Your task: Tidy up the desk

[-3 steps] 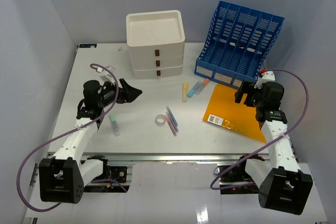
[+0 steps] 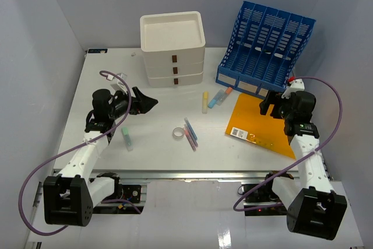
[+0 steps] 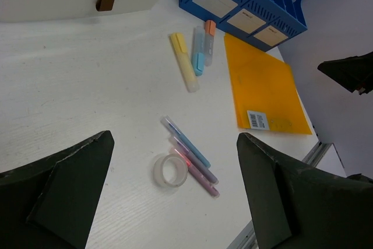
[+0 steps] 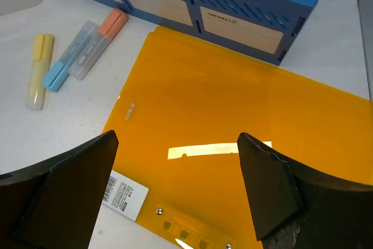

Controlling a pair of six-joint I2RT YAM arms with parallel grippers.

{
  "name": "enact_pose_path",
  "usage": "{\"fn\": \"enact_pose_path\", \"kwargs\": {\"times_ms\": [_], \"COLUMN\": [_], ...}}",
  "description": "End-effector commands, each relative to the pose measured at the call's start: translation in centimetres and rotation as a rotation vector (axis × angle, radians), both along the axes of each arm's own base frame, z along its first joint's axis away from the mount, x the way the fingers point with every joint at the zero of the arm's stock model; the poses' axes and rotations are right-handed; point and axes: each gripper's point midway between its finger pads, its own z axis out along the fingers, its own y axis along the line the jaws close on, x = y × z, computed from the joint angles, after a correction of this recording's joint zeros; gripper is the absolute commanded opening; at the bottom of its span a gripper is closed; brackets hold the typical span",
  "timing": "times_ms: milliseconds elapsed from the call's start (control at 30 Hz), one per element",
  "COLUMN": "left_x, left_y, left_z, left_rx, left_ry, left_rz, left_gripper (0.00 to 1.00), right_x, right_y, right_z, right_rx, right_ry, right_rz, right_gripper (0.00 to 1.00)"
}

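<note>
The desk (image 2: 157, 144) is a wide white tabletop with loose stationery. My left gripper (image 2: 148, 102) hangs open over its left half; the left wrist view shows a clear tape roll (image 3: 170, 170) and three pens (image 3: 189, 155) lying between and below its fingers (image 3: 175, 135), untouched. My right gripper (image 2: 269, 104) is open above an orange folder (image 2: 259, 123), which fills the gap between its fingers (image 4: 178, 137) in the right wrist view. Neither gripper holds anything.
A white three-drawer box (image 2: 172, 48) stands at the back centre, and a blue file rack (image 2: 265, 48) at the back right. Yellow (image 2: 205, 101), blue (image 2: 215, 100) and orange-capped (image 2: 224, 94) highlighters lie before the rack. A green highlighter (image 2: 126, 137) lies near the left arm.
</note>
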Motion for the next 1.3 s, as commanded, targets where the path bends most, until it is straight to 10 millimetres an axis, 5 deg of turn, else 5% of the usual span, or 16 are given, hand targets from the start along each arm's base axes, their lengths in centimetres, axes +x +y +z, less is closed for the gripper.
{"fn": "enact_pose_path", "kwargs": {"times_ms": [0,133,267,500,1267], "left_x": [-0.2,-0.5,0.1,4.3,16.7], "left_y": [-0.4,-0.4,-0.8,-2.1,-7.1], "left_z": [2.2,1.1,1.5,3.2,4.0], "left_rx": [-0.069,-0.164,-0.281,-0.217,0.191], "left_ry": [-0.037,0.069,0.156,0.111,-0.061], "left_rz": [0.0,0.057,0.104,0.173,0.353], "left_gripper": [0.98,0.98,0.98,0.98,0.84], "right_x": [-0.3,-1.9,-2.5,-4.4,-5.5], "right_y": [2.4,5.2,6.1,8.4,9.5], "right_z": [2.5,2.2,1.8,1.5,2.3], "right_rx": [-0.066,-0.111,-0.135,-0.095,-0.1], "right_ry": [-0.138,-0.214,-0.206,-0.182,-0.276], "right_rz": [0.217,0.456,0.553,0.763,0.84], "right_gripper": [0.9,0.9,0.9,0.9,0.94]}}
